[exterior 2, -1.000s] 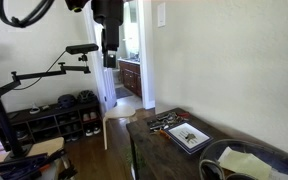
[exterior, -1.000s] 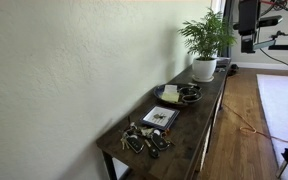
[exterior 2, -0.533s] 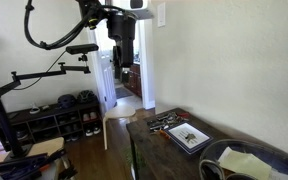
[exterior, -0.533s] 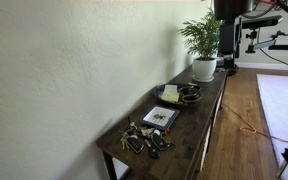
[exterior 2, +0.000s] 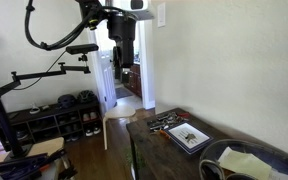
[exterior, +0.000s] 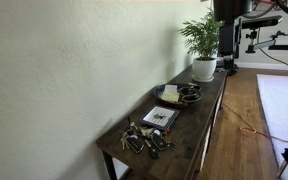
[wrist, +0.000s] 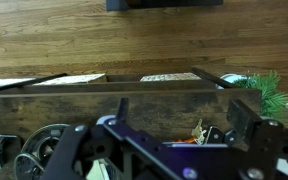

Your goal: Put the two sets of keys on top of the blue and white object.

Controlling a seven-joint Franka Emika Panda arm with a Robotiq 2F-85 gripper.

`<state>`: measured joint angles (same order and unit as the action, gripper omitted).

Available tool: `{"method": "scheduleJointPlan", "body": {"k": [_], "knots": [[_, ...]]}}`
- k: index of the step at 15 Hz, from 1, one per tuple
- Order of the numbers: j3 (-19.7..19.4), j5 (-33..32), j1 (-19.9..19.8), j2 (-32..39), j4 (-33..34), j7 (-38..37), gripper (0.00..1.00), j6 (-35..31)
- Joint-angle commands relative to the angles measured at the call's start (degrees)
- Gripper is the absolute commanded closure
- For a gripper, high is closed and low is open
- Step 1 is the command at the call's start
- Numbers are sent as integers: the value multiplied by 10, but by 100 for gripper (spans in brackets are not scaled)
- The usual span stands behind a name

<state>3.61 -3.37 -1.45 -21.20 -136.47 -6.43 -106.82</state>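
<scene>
Up by the doorway, well apart from the worktop (exterior: 189,130): gripper (exterior 2: 124,70) with jaws spread wide, holding nothing. At the worktop end away from the plant (exterior: 208,35): both key sets (exterior: 144,138) bunched together, just beside the framed picture (exterior: 161,116), not yet on it. Travel over, descend straight onto one bunch, straddle ring and fob, avoid dragging the neighbouring set, then lift cleanly.
</scene>
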Motion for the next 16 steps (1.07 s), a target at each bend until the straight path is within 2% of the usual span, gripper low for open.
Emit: {"method": "scheduleJointPlan", "body": {"k": [1, 16], "knots": [[-5, 0, 4, 15, -4, -11, 0, -29], [-1, -6, 6, 120, -3, -57, 0, -206]]}}
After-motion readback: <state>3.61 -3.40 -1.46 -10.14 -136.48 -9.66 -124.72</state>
